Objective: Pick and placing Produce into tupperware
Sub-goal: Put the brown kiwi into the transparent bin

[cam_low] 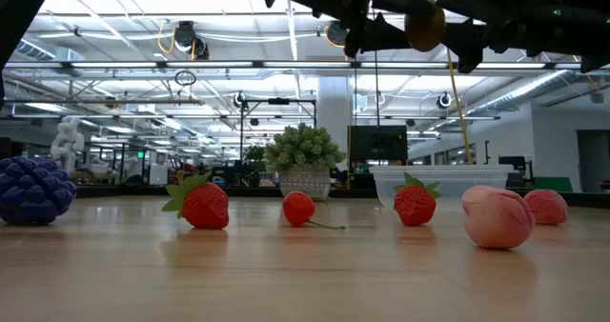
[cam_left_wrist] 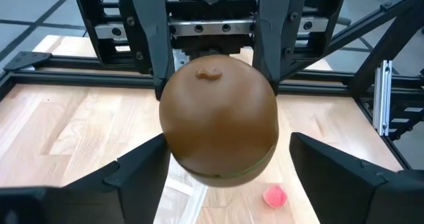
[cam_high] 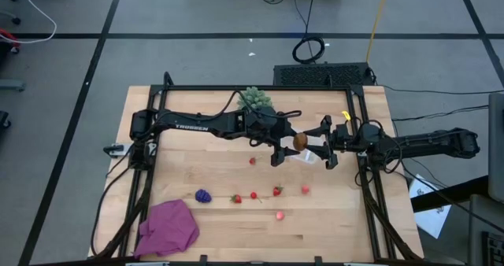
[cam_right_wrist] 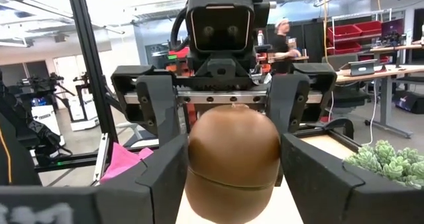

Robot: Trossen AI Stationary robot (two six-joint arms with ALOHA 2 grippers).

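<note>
Along the bottom of the high view, nearest the front edge of the counter (cam_high: pixel 339 223), a magenta cloth (cam_high: pixel 168 227) lies bunched at lower left. Just above it are the waiting pieces: a purple grape cluster (cam_high: pixel 203 195), two strawberries (cam_high: pixel 236 198), a cherry (cam_high: pixel 254 195) and two pale peaches (cam_high: pixel 279 216), all apart from one another. Farther up, right of centre, the clear tupperware (cam_high: pixel 309 157) sits on the wood, and I cannot see any produce in it. Directly over it hangs the brown kiwi (cam_high: pixel 301 141), lifted off the counter between the two arms. The right tool (cam_high: pixel 315 142) is clenched on the kiwi, with its fingers pressed against both flanks in its own wrist view. The left tool (cam_high: pixel 290 146) faces it with its fingers (cam_left_wrist: pixel 132 177) spread and clear of the fruit, so it has released. At the upper centre, beyond both arms, stands a green spiky plant (cam_high: pixel 253 97). The kiwi looks like a light, rigid plastic shell with a smooth, rounded skin, so it is likely to slip or roll. The grip across its widest middle, as now, seems the soundest, and letting go low over the tupperware should keep it from bouncing out.
</note>
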